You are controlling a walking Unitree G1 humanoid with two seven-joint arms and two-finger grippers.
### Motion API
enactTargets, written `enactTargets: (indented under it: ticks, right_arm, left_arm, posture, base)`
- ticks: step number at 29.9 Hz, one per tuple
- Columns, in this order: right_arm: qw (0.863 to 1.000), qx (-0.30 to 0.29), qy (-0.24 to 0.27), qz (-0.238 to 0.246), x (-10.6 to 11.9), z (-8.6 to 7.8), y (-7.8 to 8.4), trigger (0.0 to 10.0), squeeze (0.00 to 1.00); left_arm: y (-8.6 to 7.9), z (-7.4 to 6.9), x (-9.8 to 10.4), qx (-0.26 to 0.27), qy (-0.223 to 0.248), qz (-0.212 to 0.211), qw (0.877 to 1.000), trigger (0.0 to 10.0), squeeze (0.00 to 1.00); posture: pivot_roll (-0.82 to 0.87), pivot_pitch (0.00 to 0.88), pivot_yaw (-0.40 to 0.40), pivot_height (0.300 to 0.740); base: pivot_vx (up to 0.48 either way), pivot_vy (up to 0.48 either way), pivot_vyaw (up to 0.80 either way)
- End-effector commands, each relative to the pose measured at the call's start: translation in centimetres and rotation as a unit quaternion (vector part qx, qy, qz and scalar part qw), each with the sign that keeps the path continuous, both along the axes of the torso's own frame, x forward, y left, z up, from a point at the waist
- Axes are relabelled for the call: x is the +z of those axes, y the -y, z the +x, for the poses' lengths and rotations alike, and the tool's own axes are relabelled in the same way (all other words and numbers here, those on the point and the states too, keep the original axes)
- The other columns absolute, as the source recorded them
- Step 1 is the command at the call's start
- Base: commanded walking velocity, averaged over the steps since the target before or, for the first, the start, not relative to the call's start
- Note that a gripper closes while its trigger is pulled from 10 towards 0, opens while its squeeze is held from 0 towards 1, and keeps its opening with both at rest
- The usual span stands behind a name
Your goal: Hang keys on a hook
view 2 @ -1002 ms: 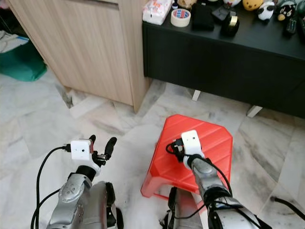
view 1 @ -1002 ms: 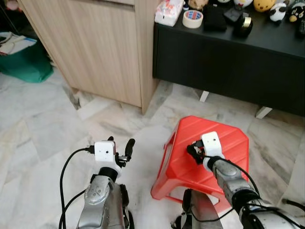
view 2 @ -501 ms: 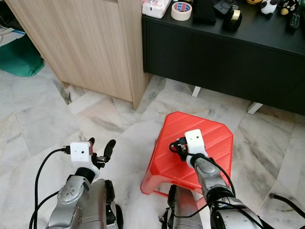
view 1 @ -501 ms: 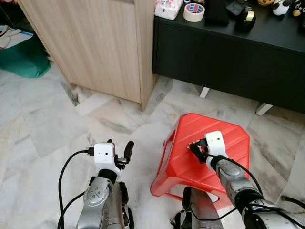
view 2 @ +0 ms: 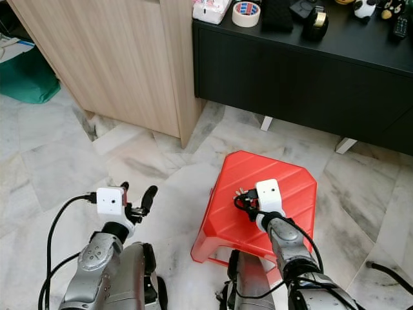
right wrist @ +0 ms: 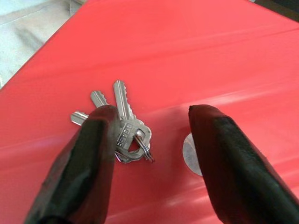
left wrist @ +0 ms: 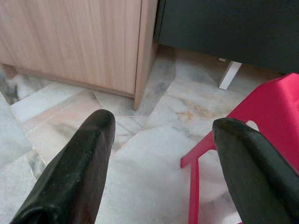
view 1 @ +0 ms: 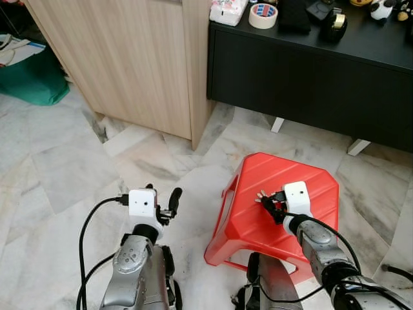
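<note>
A small bunch of silver keys [right wrist: 125, 132] on a ring lies flat on the top of a red plastic stool [view 1: 311, 183]. My right gripper [right wrist: 150, 117] is low over the stool, open. One black finger [right wrist: 93, 154] is right beside the keys, partly covering them, and the other finger [right wrist: 224, 158] stands well apart. From the head, the right gripper [view 1: 270, 205] sits over the stool's left half. My left gripper [view 1: 162, 192] is open over the marble floor, holding nothing, left of the stool.
A light wooden cabinet [view 1: 129, 58] stands at the back left. Beside it is a low black cabinet [view 1: 310, 71] carrying a tape roll [view 1: 262, 15] and small items. A green bag [view 1: 32, 81] lies far left on the marble floor [view 1: 77, 168].
The head camera tilted a little, shifting the whole picture. My right gripper edged slightly rightward and lower over the stool. The left arm kept its place.
</note>
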State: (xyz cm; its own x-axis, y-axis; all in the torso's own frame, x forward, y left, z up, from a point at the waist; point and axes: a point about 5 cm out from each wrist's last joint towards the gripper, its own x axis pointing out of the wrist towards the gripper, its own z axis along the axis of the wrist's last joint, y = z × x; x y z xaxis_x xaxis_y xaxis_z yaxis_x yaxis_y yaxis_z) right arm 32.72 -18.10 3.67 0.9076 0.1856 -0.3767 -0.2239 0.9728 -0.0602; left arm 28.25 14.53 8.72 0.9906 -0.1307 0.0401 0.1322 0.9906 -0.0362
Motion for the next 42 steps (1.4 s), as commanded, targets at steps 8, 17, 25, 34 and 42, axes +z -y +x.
enactTargets:
  ticks: [8, 17, 25, 34, 42]
  right_arm:
    - [1.000, 0.003, -0.008, 0.000, -0.6, -0.5, 0.0, 0.0, 0.00]
    - [1.000, 0.004, -0.008, 0.003, -0.8, -0.7, -0.2, 0.0, 0.00]
    - [1.000, -0.003, -0.011, 0.004, -1.0, -0.8, -0.3, 0.0, 0.00]
    - [1.000, -0.016, -0.009, 0.009, -0.8, -0.6, -0.3, 0.0, 0.00]
    - [0.997, -0.054, 0.023, 0.055, 0.1, -0.1, -0.3, 0.0, 0.00]
  left_arm:
    - [0.1, -0.4, -0.6, -0.002, -0.015, 0.016, 1.000, 10.0, 0.00]
    - [0.3, -0.2, -0.9, -0.007, -0.018, 0.028, 0.999, 10.0, 0.00]
    - [0.5, 0.5, -0.8, -0.011, -0.017, 0.036, 0.999, 10.0, 0.00]
    - [0.5, 1.3, -0.7, -0.012, -0.015, 0.043, 0.999, 10.0, 0.00]
    - [-0.3, 2.1, -1.9, -0.012, -0.038, 0.057, 0.998, 10.0, 0.00]
  posture:
    - [0.04, 0.267, -0.049, 0.601]
    - [0.03, 0.257, -0.049, 0.601]
    - [0.03, 0.235, -0.048, 0.601]
    - [0.03, 0.190, -0.048, 0.601]
    - [0.02, 0.105, -0.022, 0.601]
  base:
    - [0.000, 0.000, 0.00]
    - [0.000, 0.000, 0.00]
    - [0.000, 0.000, 0.00]
    - [0.000, 0.000, 0.00]
    - [0.000, 0.000, 0.00]
